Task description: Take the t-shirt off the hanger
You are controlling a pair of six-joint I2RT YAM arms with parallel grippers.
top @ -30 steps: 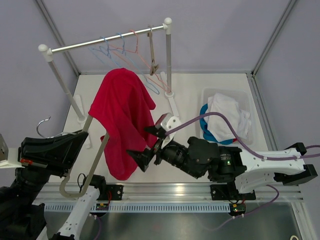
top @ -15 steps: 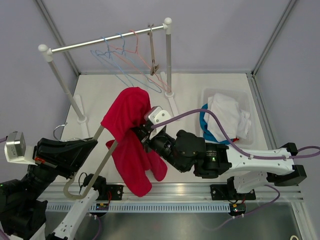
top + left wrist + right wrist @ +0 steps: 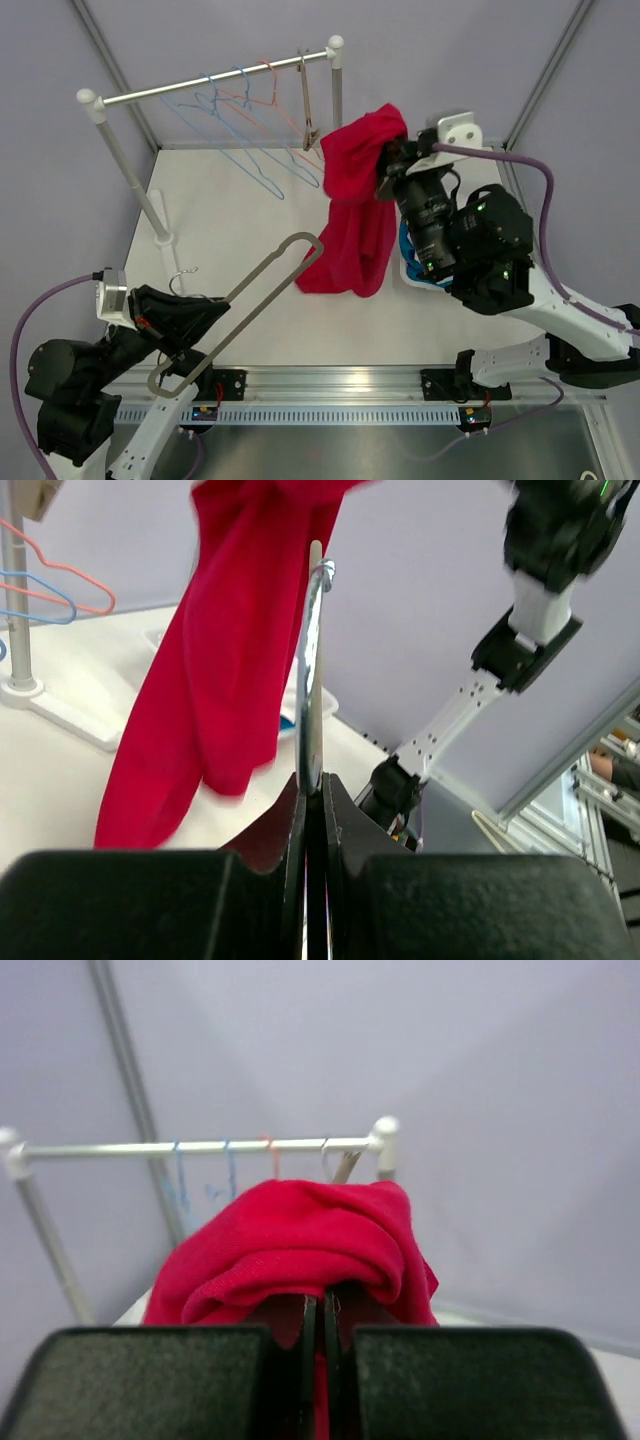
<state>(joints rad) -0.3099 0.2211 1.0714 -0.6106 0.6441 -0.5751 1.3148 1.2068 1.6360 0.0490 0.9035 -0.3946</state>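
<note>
Near the left end of the rail (image 3: pixel 215 85), on the side toward us, our left tool (image 3: pixel 195 330) is clenched on the grey hanger (image 3: pixel 255 290), pinching its thin frame. The hanger is bare and slants up toward the rail's right post. Coloured wire hangers (image 3: pixel 250 110) dangle from the rail itself. Just right of that post the red t-shirt (image 3: pixel 355 200) hangs free of the hanger, and we cannot tell whether its side brushes the hanger's tip. Our right tool (image 3: pixel 385 165) grasps the shirt by a bunched fold at its top, held up over the counter (image 3: pixel 230 210). Further right of the rail, a clear bin (image 3: pixel 490 190) holds white cloth.
</note>
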